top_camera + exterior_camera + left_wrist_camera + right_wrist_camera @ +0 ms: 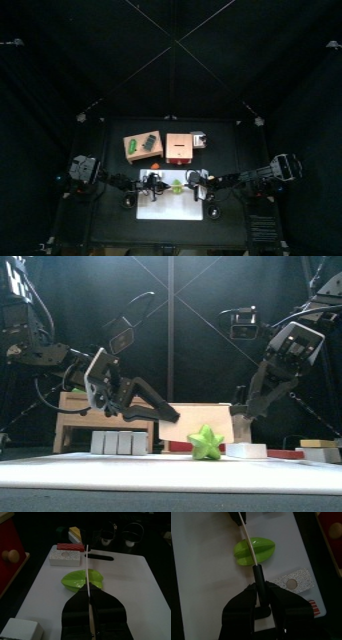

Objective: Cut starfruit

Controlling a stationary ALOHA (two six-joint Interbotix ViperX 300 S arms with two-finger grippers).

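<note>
Starfruit lies on the white board, about mid-board and a bit twd the R arm's side. It is light yellow-green and lumpy. In the front view it stands near the board's far edge, points up.

L pincer: jaws closed tight on a thin knife. The blade is seen edge-on, coming out from btwn the jaws and running straight across the top of the fruit. Whether the edge touches the skin or sits just above it, can't tell.

R pincer: jaws clamped on a black handle. From it the same pale blade line carries on over the fruit to a black part at the far end, so each arm looks to have one end of the knife.

Both arms lean in over the board from opposite sides, w/ the fruit btwn them.

On the board, save the red box just beside it:
- white speckled block w/ a separate red striped block by it
- red box w/ a wooden knob
- plain white block

Further back, well apart from the fruit, is a tan block w/ a dark green item.
</note>
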